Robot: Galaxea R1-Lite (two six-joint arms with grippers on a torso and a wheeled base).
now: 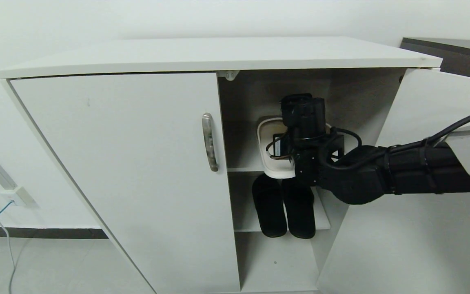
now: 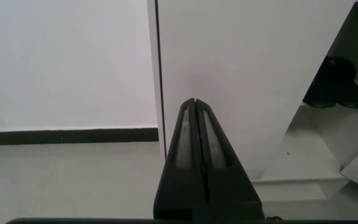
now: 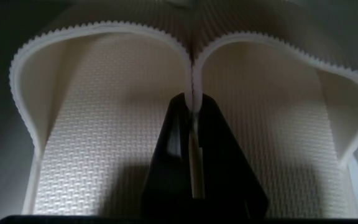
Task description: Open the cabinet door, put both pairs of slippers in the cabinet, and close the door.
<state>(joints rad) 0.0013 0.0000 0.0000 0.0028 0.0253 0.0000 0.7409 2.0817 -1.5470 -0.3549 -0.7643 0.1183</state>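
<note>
White slippers (image 3: 104, 130) pinched at inner edges in right claw (image 3: 194, 104) (over upper shelf (image 1: 241, 168)).

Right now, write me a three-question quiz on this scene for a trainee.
1. True or false: the black slippers sit lower in the cabinet than the white slippers.
2. Pick one: the right gripper is shut on A) the black slippers, B) the white slippers, C) nothing.
3. Fill in: the left gripper, in front of the closed door, is ___ and holds nothing.

Key: 1 true; 2 B; 3 shut.
</note>
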